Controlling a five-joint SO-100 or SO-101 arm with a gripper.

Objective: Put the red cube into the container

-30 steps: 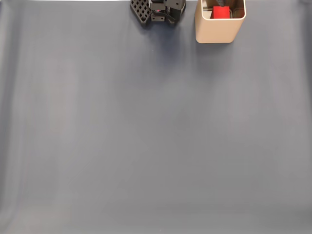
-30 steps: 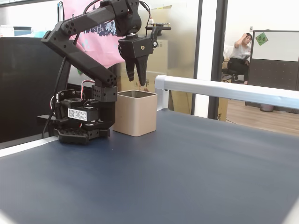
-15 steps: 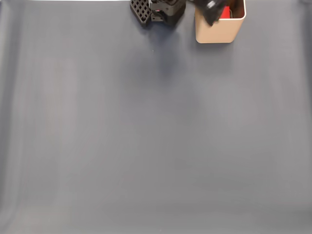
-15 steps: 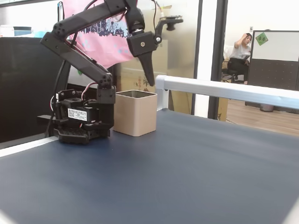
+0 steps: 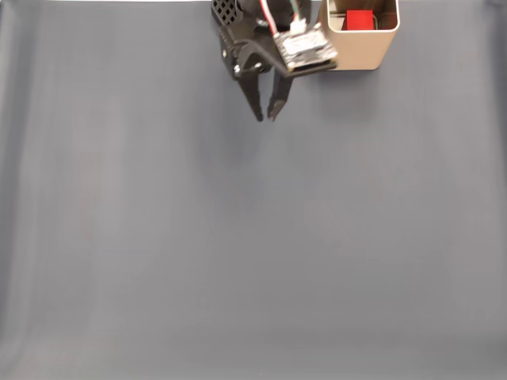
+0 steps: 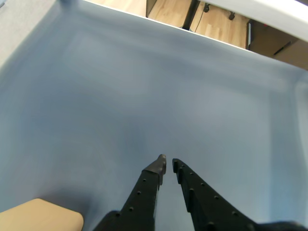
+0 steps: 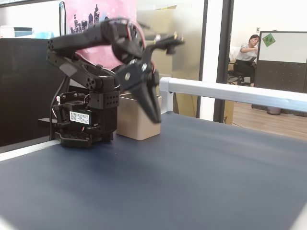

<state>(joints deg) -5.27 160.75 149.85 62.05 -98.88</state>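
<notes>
Wide blue-grey tabletop [image 5: 253, 237], an office behind it with glass partitions, and a person seated far back at a desk in a fixed view. The beige-gold metal tin with rounded corners, our container [image 5: 360, 49], stands at the top edge of the frame in a fixed view from above, and the small bright-red cube [image 5: 360, 19] sits down inside it, resting on the tin's floor. So, judging by how things lie, the job looks done.

The black two-finger gripper [image 5: 264, 117] hangs out over bare tabletop, clear of the tin, jaws nearly shut with just a sliver of gap between the tips, and nothing held. The wrist view confirms it: gripper [image 6: 167, 163], tips a hair apart, empty, mostly blue surface beyond.

The relation that matters: in the view from above the cube lies up and to the right of the fingertips, back behind the gripper near the arm's base, while the jaws point the other way, down-frame. Any coming move, I'd guess, is a retreat to rest, not a reach.

What each view gives: the view from above sees the cube inside the tin; the side-on fixed view shows the gripper [image 7: 154, 117] raised off the tabletop, in front of the container [image 7: 130, 125], whose walls hide the inside. The wrist view catches one beige corner [image 6: 41, 215].
</notes>
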